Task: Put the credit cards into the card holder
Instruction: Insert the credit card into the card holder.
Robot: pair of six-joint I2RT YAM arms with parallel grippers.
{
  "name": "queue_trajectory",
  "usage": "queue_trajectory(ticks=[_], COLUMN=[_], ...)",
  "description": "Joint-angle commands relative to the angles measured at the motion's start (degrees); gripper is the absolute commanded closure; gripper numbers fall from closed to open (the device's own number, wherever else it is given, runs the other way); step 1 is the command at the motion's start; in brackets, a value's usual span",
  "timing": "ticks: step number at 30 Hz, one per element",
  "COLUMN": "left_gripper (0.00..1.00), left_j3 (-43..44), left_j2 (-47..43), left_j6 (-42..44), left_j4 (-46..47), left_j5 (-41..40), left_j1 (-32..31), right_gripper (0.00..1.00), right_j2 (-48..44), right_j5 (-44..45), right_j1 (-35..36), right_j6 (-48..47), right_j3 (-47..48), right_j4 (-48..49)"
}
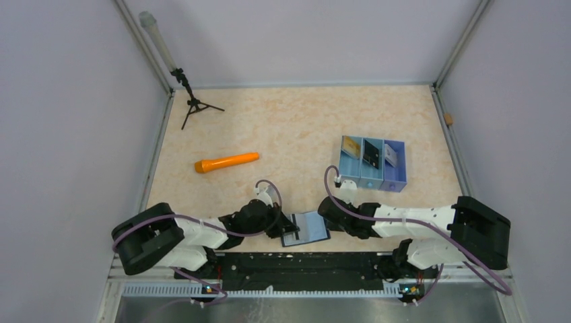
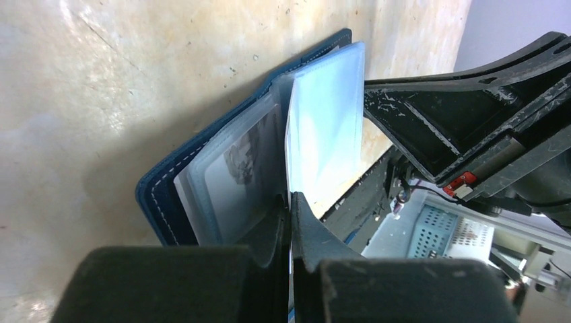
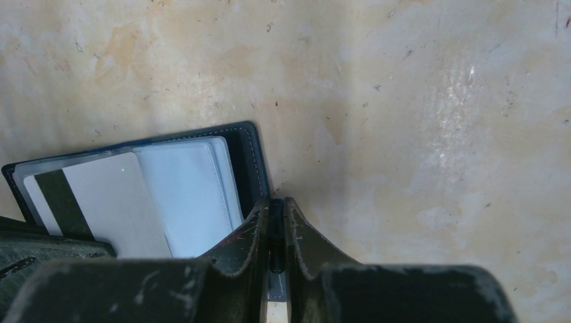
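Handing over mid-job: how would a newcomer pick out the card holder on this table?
At the near edge of the table, between the left gripper and right gripper, lies the card holder, spread open. It alone is a navy-edged booklet with pale blue sleeves; the blue box farther back is a divided tray of upright cards.

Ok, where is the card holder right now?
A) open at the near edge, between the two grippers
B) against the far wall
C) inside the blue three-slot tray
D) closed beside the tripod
A: the card holder lies open, with the left gripper and right gripper at its two sides.
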Motion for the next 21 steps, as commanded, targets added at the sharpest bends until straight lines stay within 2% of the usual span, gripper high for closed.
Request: queue_trajectory(ticks=[1,12,21], left_gripper=[1.00,1.00,1.00], left_j3=[1.2,0.9,0.8], left_j2=[-2.3,2.1,4.8], left_j6=[5.5,4.8,1.1], left_j4=[-9.0,-3.5,-0.4], left_j5=[-5.2,-2.6,-2.6], left_j1=[-0.1,-0.3,-3.1], right_gripper=[1.00,1.00,1.00], right_j2=[3.1,3.8,3.9], right_j5=[-1.9,-2.1,-2.0], right_j1=[0.8,0.9,1.2], right_j6=[0.3,0.0,0.0], right_j3=[-1.7,-1.0,-0.9], right_j4=[-3.2,-3.0,-3.0])
